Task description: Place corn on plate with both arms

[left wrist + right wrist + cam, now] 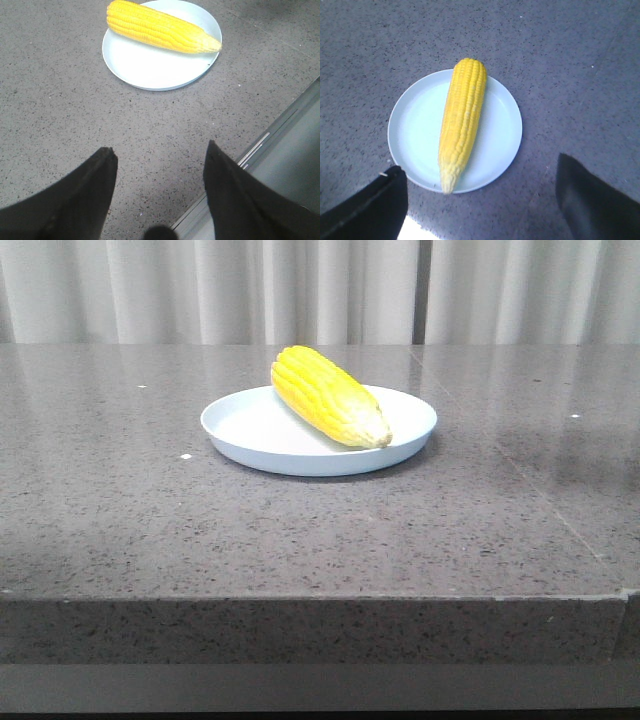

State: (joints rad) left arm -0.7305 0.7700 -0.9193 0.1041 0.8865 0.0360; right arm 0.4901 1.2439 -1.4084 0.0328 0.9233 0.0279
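Note:
The yellow corn lies on the pale blue-white plate in the middle of the table, its whitish tip pointing to the front right and resting on the rim. No gripper shows in the front view. In the left wrist view my left gripper is open and empty above bare table near the front edge, well short of the plate and corn. In the right wrist view my right gripper is open and empty, pulled back above the plate with the corn between and beyond its fingers.
The grey speckled stone table carries only the plate. Its front edge runs across the front view and shows in the left wrist view. Pale curtains hang behind the table.

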